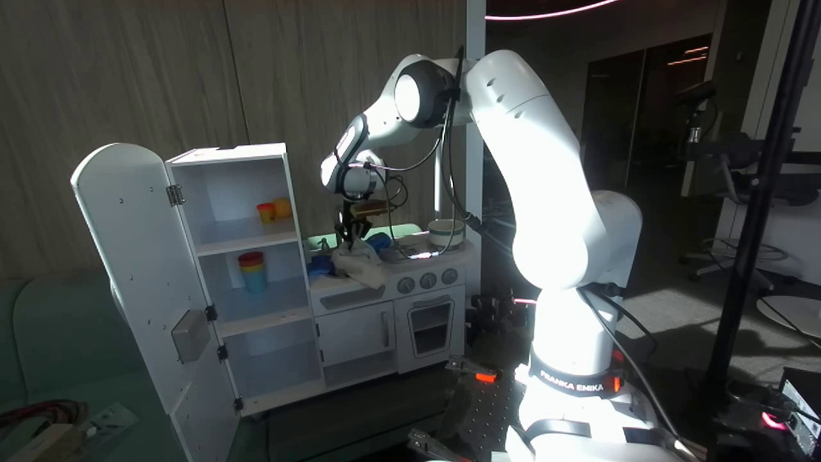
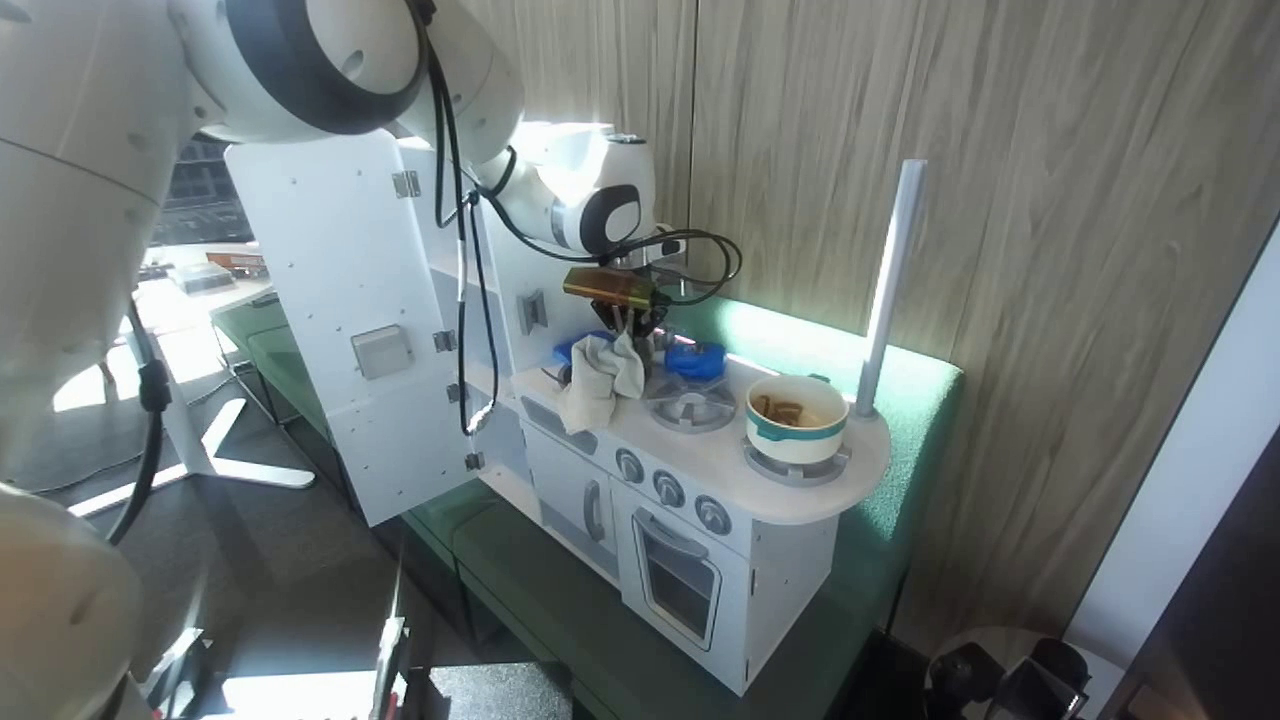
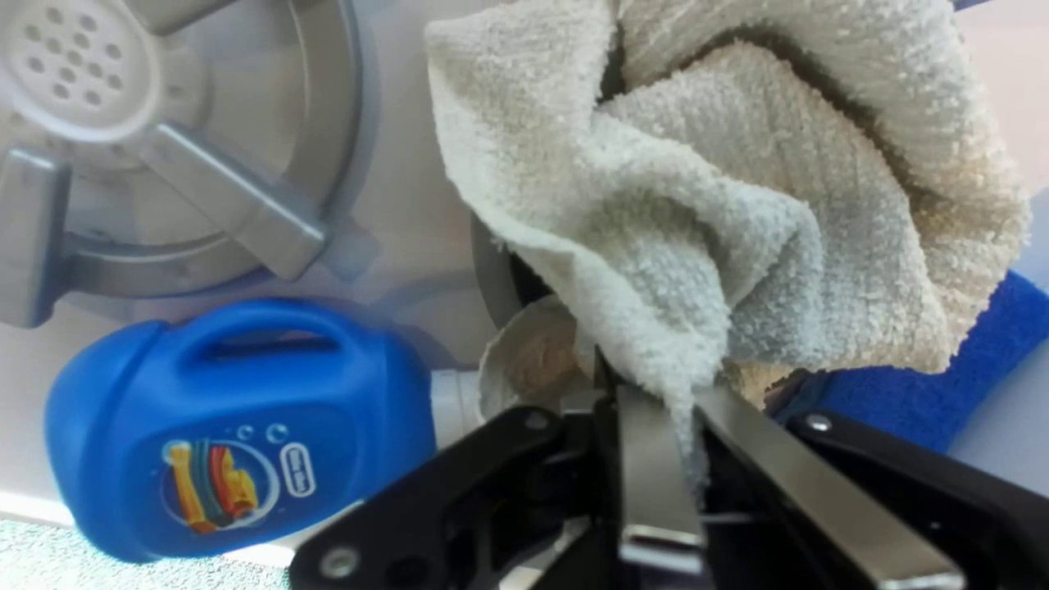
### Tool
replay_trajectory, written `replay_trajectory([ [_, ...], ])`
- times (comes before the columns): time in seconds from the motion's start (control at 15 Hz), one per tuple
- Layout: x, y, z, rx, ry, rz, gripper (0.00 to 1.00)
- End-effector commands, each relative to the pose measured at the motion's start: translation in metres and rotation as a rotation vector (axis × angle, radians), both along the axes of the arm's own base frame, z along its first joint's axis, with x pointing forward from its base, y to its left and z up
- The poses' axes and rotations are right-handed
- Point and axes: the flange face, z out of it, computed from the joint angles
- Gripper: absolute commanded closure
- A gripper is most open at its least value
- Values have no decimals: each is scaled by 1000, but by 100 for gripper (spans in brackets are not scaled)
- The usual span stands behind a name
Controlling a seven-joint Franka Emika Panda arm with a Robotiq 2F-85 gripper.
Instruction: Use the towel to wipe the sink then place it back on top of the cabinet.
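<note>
Gripper [image 3: 678,395] up close, clamped on a pale, crumpled towel [image 3: 729,192] — over the toy-kitchen counter [image 2: 720,458], near a blue bottle [image 3: 246,418]. Likely light, soft, limp — best held by a gathered fold.

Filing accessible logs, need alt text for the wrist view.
Black-and-silver gripper pinching a crumpled off-white cloth towel. Round grey toy burner at upper left, handled blue plastic bottle at lower left, fuzzy blue material at lower right.
</note>
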Motion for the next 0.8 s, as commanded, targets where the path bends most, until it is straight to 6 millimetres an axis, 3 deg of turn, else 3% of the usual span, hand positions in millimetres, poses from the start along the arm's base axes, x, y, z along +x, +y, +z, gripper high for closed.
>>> replay_trajectory([
  [0.0,2,7,-7,-11,-10,39,98],
  [0.47,7,10,-67,60,119,44,98],
  [0.73,11,18,-44,43,67,67,98],
])
